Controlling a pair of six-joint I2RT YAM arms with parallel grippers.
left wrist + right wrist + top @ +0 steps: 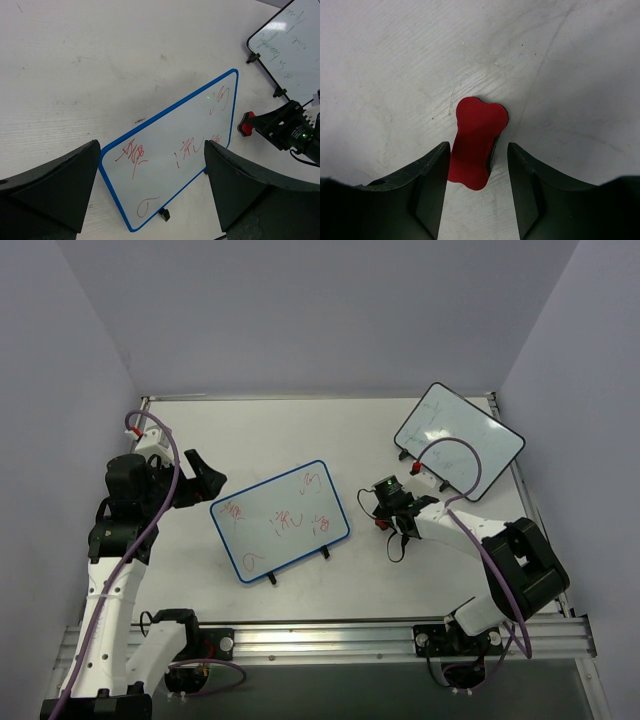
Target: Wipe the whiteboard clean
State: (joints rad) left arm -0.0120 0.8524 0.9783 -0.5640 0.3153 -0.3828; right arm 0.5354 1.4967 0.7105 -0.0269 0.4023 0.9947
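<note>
- I see the left gripper (pixel 207 476) with its fingers (pixel 60 190) spread wide, and nothing is between them.
- The whiteboard (pixel 268 545), the one with the blue rim, lies in front of these left fingers. In the left wrist view it fills the gap between the two tips.
- From above, the left fingertips are just beside the left upper corner of the board. I cannot tell if they touch it.
- The board carries red scribbles (pixel 186 149) over most of its face, and its small black feet (pixel 163 214) show at the near edge.
- The right gripper (pixel 479 150) has its fingers narrow but not closed.
- A red bone-shaped piece (pixel 479 135) lies on the table (pixel 395 60) between these right fingers.
- In the right wrist view, the finger on the left side is at the edge of the red piece. On the other side I see a thin strip of table before the second finger, so I do not call it a grip.
- Seen from above, the whiteboard is to the left of the right fingers, near but apart.
- A second board with a black rim (pixel 460 440) lies behind the right fingers, toward the far right corner, with faint marks on it.
</note>
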